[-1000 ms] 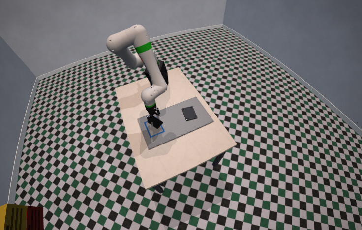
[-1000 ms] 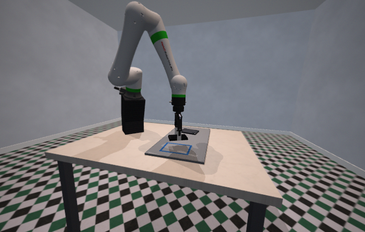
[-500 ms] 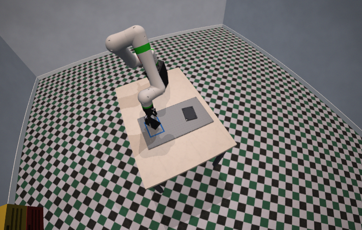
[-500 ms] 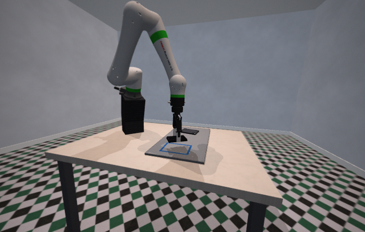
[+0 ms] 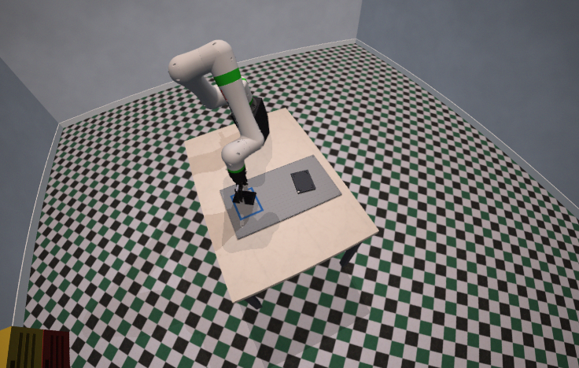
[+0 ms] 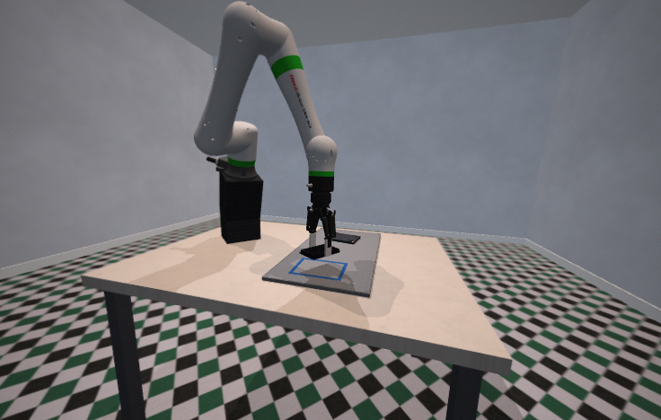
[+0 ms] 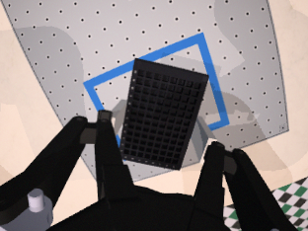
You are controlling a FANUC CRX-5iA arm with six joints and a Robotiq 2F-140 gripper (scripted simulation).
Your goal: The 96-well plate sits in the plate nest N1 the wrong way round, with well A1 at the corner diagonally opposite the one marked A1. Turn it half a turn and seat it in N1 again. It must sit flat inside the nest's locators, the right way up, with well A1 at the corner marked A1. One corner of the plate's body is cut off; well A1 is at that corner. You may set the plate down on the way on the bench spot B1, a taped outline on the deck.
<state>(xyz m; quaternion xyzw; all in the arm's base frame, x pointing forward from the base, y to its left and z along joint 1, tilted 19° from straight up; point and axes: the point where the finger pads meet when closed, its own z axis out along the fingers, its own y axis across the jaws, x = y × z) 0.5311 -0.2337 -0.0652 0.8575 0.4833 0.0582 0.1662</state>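
Gripper (image 7: 161, 142) clamped about halfway on the black 96-well plate (image 7: 164, 115), one finger (image 7: 106, 142) on each long side, plate carried level and clear of the grey deck (image 7: 132, 21). Directly beneath the fingers, the blue taped outline of bench spot B1 (image 7: 209, 70), the plate's shadow falling inside it. Well off to one side along the deck, the dark plate nest N1 (image 5: 302, 181), unoccupied. Behind the fingers, the arm's black pedestal (image 6: 240, 208) on the wooden table (image 6: 427, 308).
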